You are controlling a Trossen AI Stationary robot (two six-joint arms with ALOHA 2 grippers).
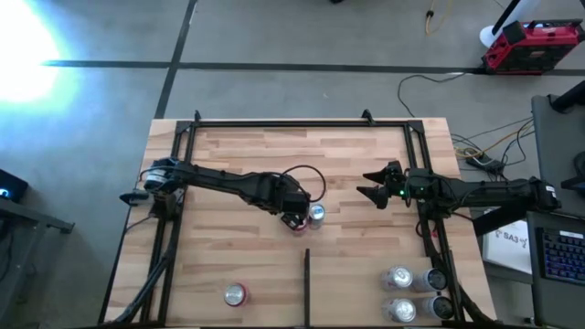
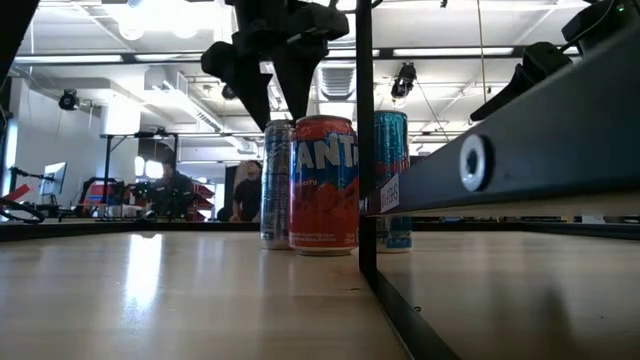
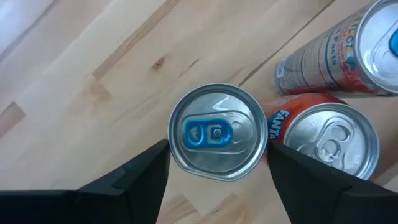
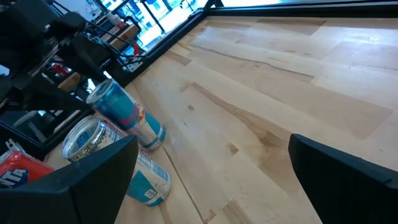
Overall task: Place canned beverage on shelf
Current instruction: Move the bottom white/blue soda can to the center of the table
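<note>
Left wrist view — can (image 3: 217,132) between left jaws

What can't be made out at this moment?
- Whether the left claw touches the silver blue-tabbed can: the left wrist view shows its fingers flanking the can, contact unclear.
- The high view: the left arm covers much of that can.
- The low view: the orange Fanta can hides most of the silver can behind it.

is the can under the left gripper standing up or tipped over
Upright: the blue-tab can shows its round top straight on between the left gripper's fingers, base on the table.
</note>
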